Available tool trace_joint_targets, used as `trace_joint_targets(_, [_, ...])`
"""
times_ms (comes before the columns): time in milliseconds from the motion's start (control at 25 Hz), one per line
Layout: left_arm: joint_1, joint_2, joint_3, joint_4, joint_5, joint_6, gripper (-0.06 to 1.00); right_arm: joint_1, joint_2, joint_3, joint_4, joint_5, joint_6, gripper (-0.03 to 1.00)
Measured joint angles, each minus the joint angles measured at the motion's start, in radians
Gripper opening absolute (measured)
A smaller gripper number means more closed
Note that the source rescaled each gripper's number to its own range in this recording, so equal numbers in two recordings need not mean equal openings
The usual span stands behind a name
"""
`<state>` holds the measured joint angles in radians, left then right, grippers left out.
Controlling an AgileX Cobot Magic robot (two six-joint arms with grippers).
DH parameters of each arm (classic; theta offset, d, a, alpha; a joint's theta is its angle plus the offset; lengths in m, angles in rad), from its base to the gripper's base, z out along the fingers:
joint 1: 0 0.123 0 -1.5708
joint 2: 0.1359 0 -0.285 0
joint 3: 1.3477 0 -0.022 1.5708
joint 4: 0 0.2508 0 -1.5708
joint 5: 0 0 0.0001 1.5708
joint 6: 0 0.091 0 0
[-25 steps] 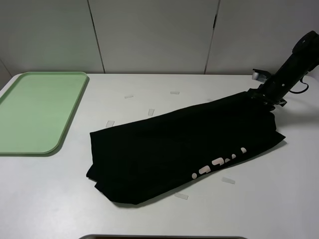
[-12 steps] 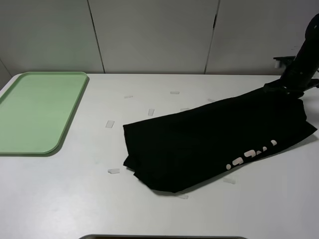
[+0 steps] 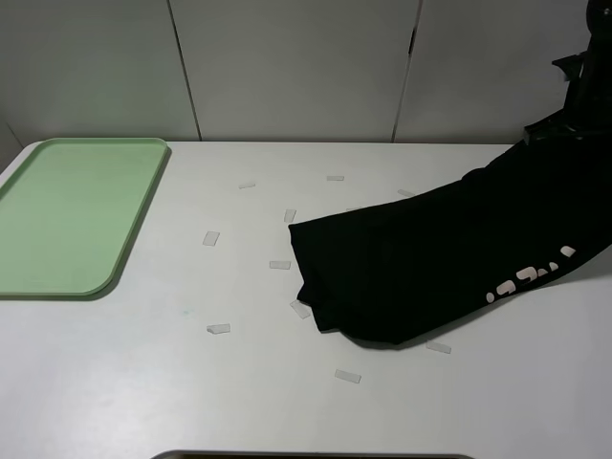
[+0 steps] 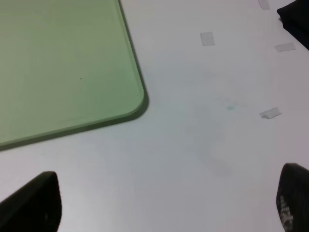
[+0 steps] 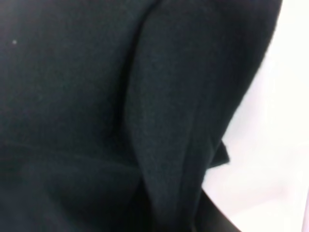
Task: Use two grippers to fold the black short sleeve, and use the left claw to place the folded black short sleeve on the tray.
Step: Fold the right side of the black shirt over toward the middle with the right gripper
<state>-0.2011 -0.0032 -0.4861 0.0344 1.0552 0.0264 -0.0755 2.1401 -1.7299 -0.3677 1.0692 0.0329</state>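
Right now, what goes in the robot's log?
left pincer: open | right pincer: shut on black short sleeve, end lifted | tray: nothing on it

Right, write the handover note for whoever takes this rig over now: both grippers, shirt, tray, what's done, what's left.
Left gripper: open, holding nothing, over bare table beside a corner of the tray.
Right gripper: shut on the shirt, holding its far right end up off the table.
Shirt: laid out in a long strip from mid-table to the right, well apart from the tray.
Done: shirt gripped, roughly doubled over.
Left: finish the fold with both grippers, then the left one sets it on the tray.
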Motion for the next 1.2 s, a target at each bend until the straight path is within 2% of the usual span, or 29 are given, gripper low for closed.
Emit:
trace_joint_targets(560, [0.0, 0.0, 0.0, 0.0, 0.0, 0.0, 0.88, 0.226, -0.01, 0.011, -0.015, 0.142, 0.138, 0.05])
trace_joint_targets(760, [0.0, 0.0, 0.0, 0.008, 0.0, 0.0, 0.88, 0.261, -0.01, 0.058, 0.089, 0.143, 0.146, 0.05])
trace_joint_targets(960, [0.0, 0.0, 0.0, 0.078, 0.0, 0.0, 0.88, 0.291, -0.01, 0.089, 0.22, 0.143, 0.149, 0.05])
trace_joint_targets(1200, [0.0, 0.0, 0.0, 0.096, -0.001, 0.0, 0.88, 0.316, -0.01, 0.09, 0.287, 0.143, 0.149, 0.05])
